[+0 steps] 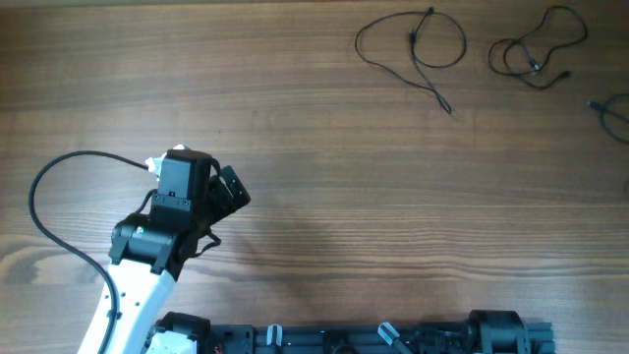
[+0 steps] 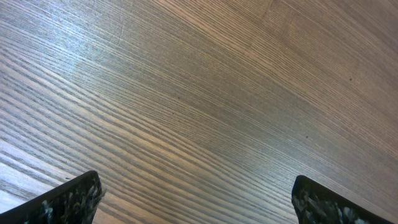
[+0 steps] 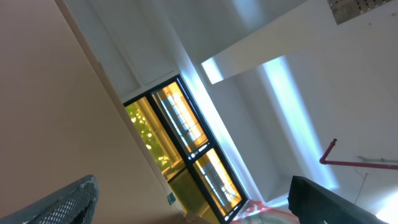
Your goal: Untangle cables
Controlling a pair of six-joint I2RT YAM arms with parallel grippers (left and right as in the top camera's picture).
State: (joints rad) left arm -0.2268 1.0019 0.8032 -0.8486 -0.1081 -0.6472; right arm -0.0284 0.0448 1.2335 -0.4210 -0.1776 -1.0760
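The left pincer (image 2: 196, 205) hangs over the bare brown wood-grain surface (image 2: 205, 93). Its dark speckled fingertips (image 2: 62, 202) are wide apart with nothing between them. The right pincer (image 3: 193, 202) is also spread and empty, and its camera looks up at a white ceiling (image 3: 311, 74) and a lit window (image 3: 180, 143), so it is nowhere near the work.

The thin black flexible cables lie well apart from the left pincer, at the far right of the surface in the overhead view, in three clusters that do not touch one another.

- **The first cable** (image 1: 366, 29) makes one round loop. A tail crosses it and runs toward the near right, ending in a tiny plug. Its long axis is that diagonal, with the plug end pointing toward the robot's right.
- **The second cable** (image 1: 565, 10) is a tighter knot of overlapping loops. It stretches roughly across the surface, rising slightly toward the far right, with small plugs on its near side.
- **The third cable** (image 1: 614, 118) is cut off by the picture's edge, so its direction cannot be told.

Judging by this, the clusters are already separate, but each one curls over itself. No pincer has hold of any cable, so the straightening looks largely left to do.
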